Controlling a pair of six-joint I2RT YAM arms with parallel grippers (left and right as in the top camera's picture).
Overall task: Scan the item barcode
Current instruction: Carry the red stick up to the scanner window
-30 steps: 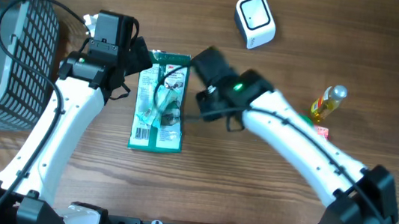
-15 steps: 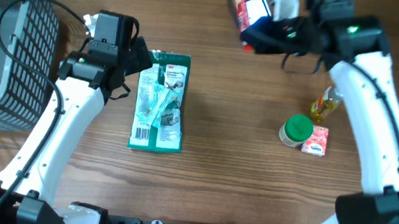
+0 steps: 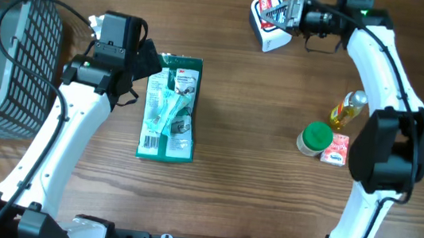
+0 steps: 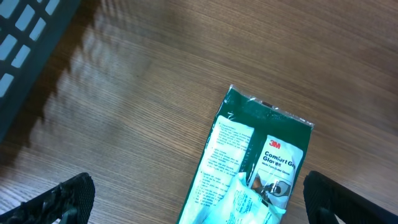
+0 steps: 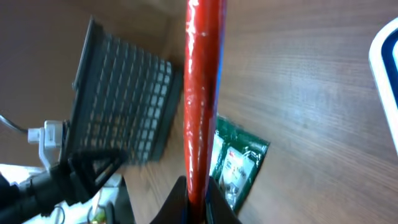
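Item in hand is a slim red pack [image 5: 202, 87], pinched at its lower end by the right claw [image 5: 196, 198], whose jaws are closed tight on it. The overhead view puts it at the far edge of the counter [image 3: 268, 189], just over the white scanner [image 3: 272, 30]. The wrist view shows the pack edge-on, and no barcode can be made out. To scan well, the wrist probably needs to roll until a broad printed face squares up to the scanner's window, held close and steady, with the claw not covering the code. Well apart, the left claw [image 3: 145, 59] hangs spread wide and empty at the top end of a green 3M gloves packet [image 3: 170, 108]. A yellow bottle [image 3: 347, 109], a green-lidded jar [image 3: 314, 139] and a small pink carton [image 3: 337, 152] stand near the right arm. A grey plastic basket [image 3: 21, 41] sits at the left.
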